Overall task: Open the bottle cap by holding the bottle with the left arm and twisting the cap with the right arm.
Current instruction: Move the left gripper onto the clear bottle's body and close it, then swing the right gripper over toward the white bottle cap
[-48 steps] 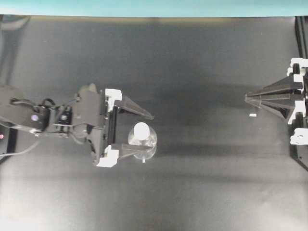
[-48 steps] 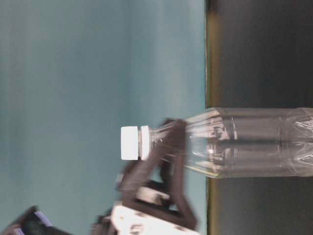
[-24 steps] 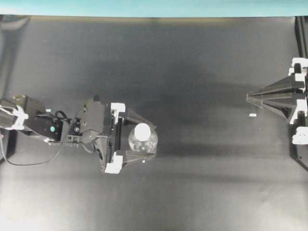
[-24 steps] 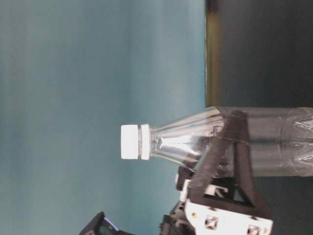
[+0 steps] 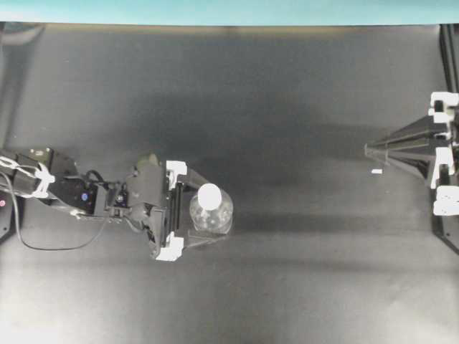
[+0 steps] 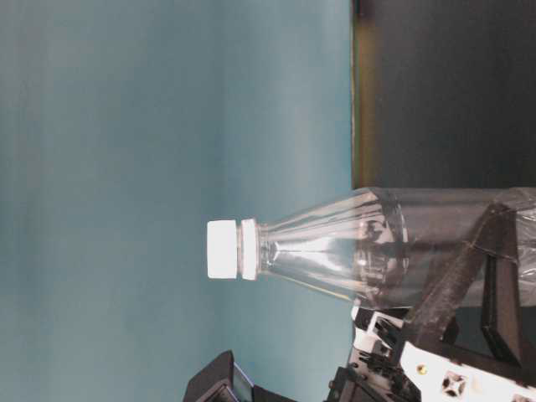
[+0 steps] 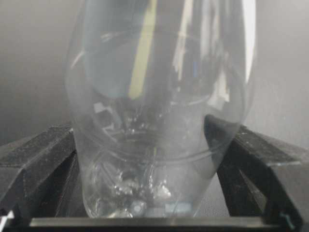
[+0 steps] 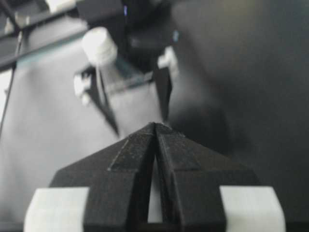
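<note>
Between left hand [image 5: 208, 213] fingers, seemingly touching: bottle [image 5: 211, 213].

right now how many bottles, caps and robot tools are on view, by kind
bottle: 1
bottle cap: 1
tools: 2, the left tool and the right tool
small white scrap: 1
total: 5

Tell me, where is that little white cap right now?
In the overhead view the bottle cap sits left of centre, on top of the clear bottle, between the fingers of the left gripper.
</note>
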Robot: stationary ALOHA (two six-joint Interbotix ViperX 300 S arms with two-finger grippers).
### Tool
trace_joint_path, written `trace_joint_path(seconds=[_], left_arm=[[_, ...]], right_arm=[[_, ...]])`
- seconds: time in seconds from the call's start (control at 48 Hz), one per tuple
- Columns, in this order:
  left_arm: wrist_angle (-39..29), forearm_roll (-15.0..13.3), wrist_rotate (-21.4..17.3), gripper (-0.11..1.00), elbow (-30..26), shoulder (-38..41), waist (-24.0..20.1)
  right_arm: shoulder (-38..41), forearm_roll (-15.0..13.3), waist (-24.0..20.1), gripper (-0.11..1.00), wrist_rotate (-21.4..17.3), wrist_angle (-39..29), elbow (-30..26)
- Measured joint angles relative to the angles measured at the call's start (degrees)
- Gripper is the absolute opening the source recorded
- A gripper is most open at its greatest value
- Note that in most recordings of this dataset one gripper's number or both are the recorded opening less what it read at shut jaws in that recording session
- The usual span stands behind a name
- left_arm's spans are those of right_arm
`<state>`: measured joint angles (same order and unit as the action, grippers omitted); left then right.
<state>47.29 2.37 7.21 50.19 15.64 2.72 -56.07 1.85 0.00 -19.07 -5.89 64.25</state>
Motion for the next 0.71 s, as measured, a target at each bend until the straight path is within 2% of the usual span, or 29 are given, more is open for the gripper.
trace_joint_path(seconds=[0.104, 0.208, 0.396, 0.479, 0.583, 0.708], left_arm=[[-0.53, 0.09, 0.0, 0.98, 0.0, 0.0, 0.18], [-0.97, 0.09, 0.0, 0.97, 0.09, 0.09, 0.18], [-1.67, 0.09, -0.35, 0.88, 0.35, 0.09, 0.0], [-1.76, 0.09, -0.53, 0.84, 0.44, 0.0, 0.0], [-1.76, 0.09, -0.53, 0.83, 0.44, 0.0, 0.0], [-1.76, 0.0, -0.53, 0.83, 0.44, 0.0, -0.09]], right_arm=[[0.0, 0.0, -1.14, 0.06, -0.35, -1.23, -0.26], [0.26, 0.0, -1.32, 0.15, -0.35, -2.46, -1.05], [5.19, 0.53, -1.76, 0.43, -0.53, -7.56, -5.54], [9.14, 1.41, -2.99, 0.59, -0.62, -11.95, -9.4], [15.03, 3.43, -3.52, 0.73, -1.23, -17.31, -15.47], [23.29, 5.62, -2.9, 0.76, -4.13, -25.31, -25.05]])
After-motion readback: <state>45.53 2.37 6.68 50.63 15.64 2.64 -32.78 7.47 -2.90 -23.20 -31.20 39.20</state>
